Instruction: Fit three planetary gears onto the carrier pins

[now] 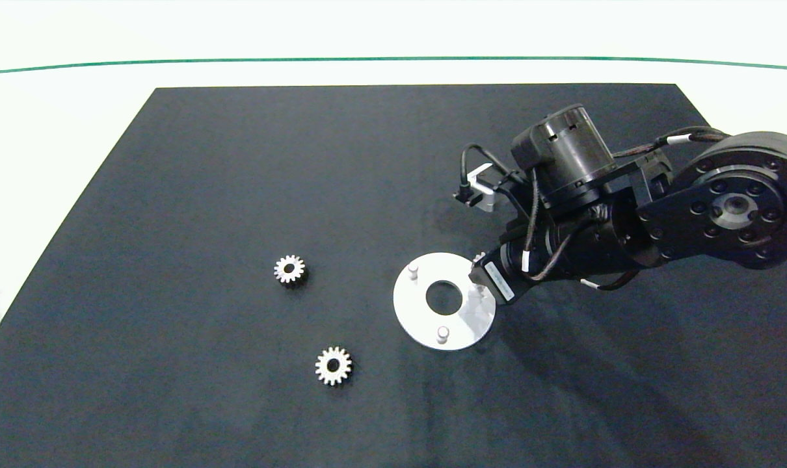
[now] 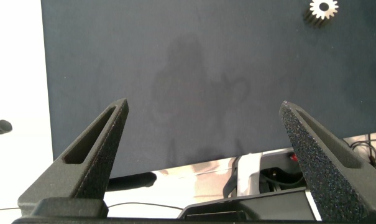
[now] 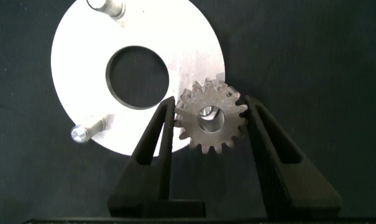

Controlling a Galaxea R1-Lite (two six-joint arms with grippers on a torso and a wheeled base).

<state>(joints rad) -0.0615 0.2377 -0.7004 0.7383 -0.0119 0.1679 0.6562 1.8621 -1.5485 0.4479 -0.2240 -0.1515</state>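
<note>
- Head view: a dark mat covers most of the pale table, with wide bare mat to the left of the parts and in front of them.
- One right arm reaches in from the right edge; its right tool hangs over the right rim of the white disc.
- One white disc lies flat on the mat, with a large centre hole; two carrier pins stand bare, and the third spot is hidden under the right tool.
- Three planetary gears in all: two lie loose on the mat left of the disc, well apart, and a third gear is pinched between the right tool's fingers, over the disc's rim; a pale pin tip shows in its bore.
- Left tool is spread wide and holds nothing, above the near mat edge, with one gear far off.
</note>
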